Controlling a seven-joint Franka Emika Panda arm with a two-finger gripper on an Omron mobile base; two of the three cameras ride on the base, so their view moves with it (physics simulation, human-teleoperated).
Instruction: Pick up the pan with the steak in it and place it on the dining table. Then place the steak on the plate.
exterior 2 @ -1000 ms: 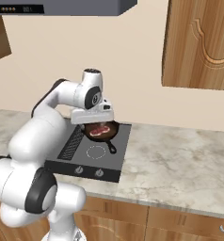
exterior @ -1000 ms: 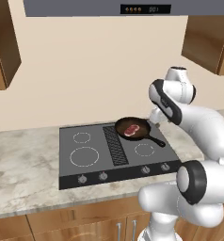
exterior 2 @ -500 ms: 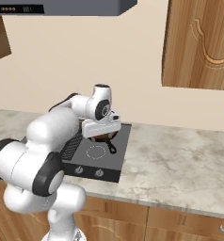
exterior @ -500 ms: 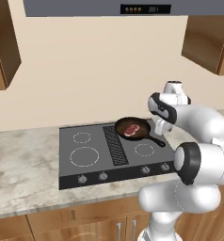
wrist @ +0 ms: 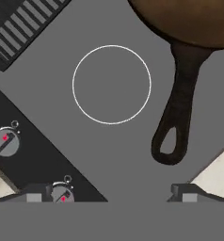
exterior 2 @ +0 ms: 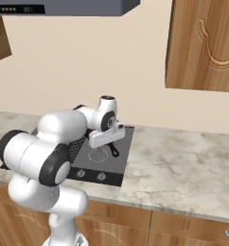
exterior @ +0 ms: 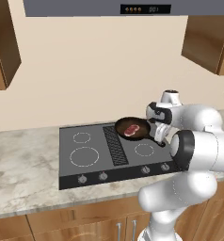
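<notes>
Pan (wrist: pixel 180 28) round, dark brown inside, long black looped handle, on smooth grey cooktop (wrist: pixel 62 136), tool (wrist: pixel 111 193) spread wide, seemingly empty

the grey cooktop (exterior: pixel 90 162) set in the marble counter (exterior: pixel 20 188) bears the pan (exterior: pixel 132 129).

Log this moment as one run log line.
stage: reaching for pan | pincer: open, above cooktop, beside handle | pan: on cooktop, not gripped | steak: in pan
</notes>
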